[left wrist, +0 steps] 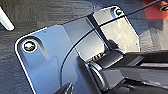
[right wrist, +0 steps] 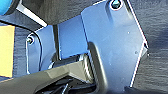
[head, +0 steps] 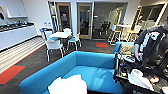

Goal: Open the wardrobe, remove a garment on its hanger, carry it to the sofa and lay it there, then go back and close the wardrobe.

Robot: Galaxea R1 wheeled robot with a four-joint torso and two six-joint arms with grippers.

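Note:
The bright-blue sofa [head: 95,65] stands right in front of me in the head view, its curved back facing the room. The white garment [head: 67,86] lies crumpled on the near end of its seat, at the lower edge of the picture. Its hanger is hidden in the folds. Both wrist views look down past my own dark plates at dark carpet, and a blue rounded corner [right wrist: 5,6] of the sofa shows in the right wrist view.
A person [head: 150,45] with a control rig stands at the right behind a dark cart [head: 140,77]. A second blue seat with a patterned cushion [head: 125,48] is beyond. A white table [head: 59,35] with chairs, a kitchen counter [head: 15,31] and red floor patches [head: 10,73] lie left.

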